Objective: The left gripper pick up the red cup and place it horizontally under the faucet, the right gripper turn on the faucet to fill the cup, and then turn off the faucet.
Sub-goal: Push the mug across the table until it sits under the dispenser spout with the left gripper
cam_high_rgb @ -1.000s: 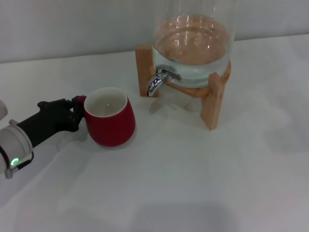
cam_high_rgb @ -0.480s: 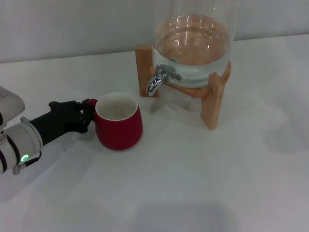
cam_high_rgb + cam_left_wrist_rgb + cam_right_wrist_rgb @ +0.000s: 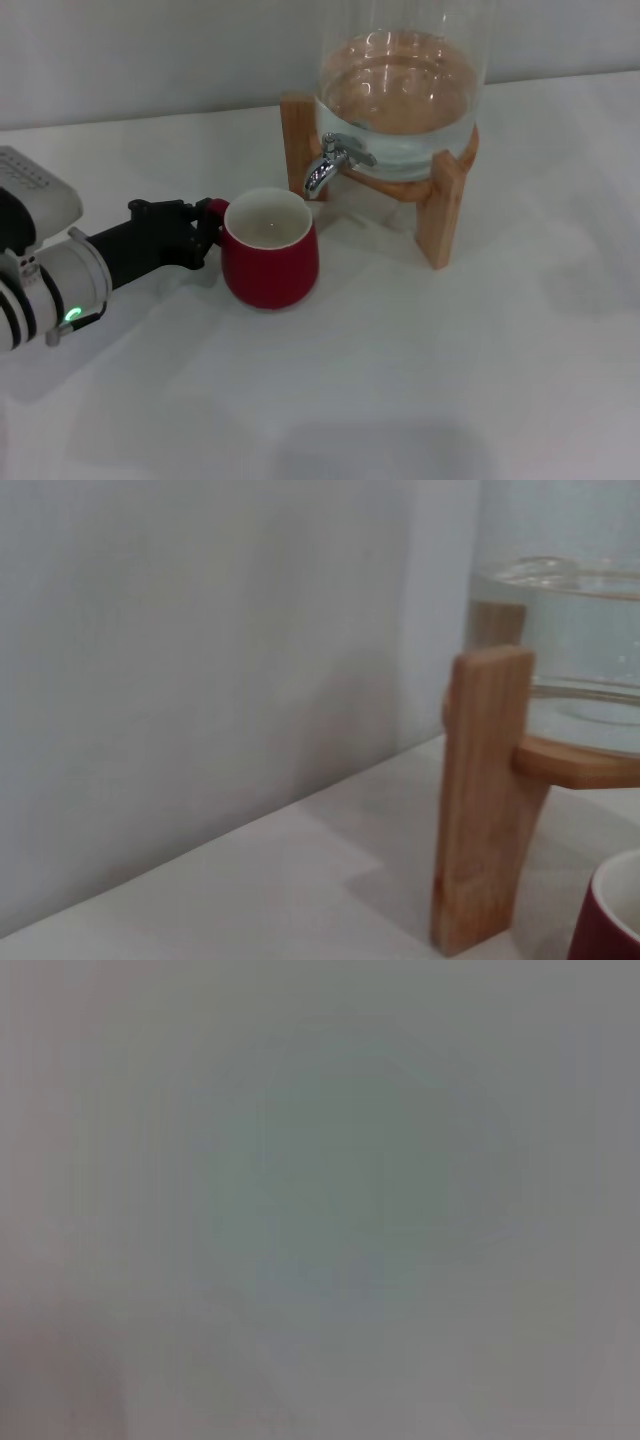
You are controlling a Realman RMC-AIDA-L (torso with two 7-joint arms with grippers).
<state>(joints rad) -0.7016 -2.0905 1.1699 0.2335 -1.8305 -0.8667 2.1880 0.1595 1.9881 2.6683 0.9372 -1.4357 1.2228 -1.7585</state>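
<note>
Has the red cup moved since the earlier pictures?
Yes. The red cup, held by the left gripper, has moved rightward toward the faucet on the fixed wooden stand.

white table [image 3: 420, 380] | grey wall [image 3: 150, 50] behind

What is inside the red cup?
The red cup looks empty: only its cream inside shows, no water. The left gripper holds its handle; the faucet is just above and behind the rim.
</note>
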